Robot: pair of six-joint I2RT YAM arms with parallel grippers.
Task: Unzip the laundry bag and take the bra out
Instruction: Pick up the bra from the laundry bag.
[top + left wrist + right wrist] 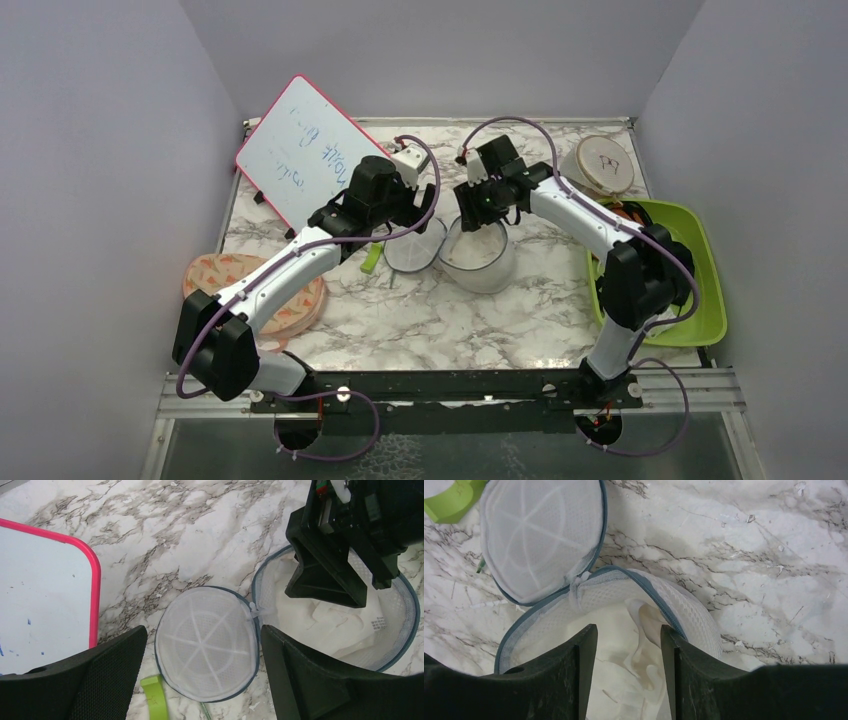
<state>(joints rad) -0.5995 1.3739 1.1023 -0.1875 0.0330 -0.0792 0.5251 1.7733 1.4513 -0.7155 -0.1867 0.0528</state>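
Note:
The laundry bag lies unzipped and spread open on the marble table. Its flat lid half [414,250] is on the left and its deeper half [482,262] on the right. The white bra [616,625] lies bunched inside the deeper half, and also shows in the left wrist view [340,625]. My right gripper [629,630] is open, with its fingers lowered into that half on either side of a fold of the bra; one finger is against the zipper rim [649,591]. My left gripper [203,631] is open and empty, hovering above the lid half [207,647].
A pink-framed whiteboard [300,150] leans at the back left. The beige-topped case marked P7 [603,163] is at the back right. A green bin [690,275] stands on the right, with an orange item [625,212] at its back. A green clip [372,257] and a patterned round pad [215,275] lie to the left.

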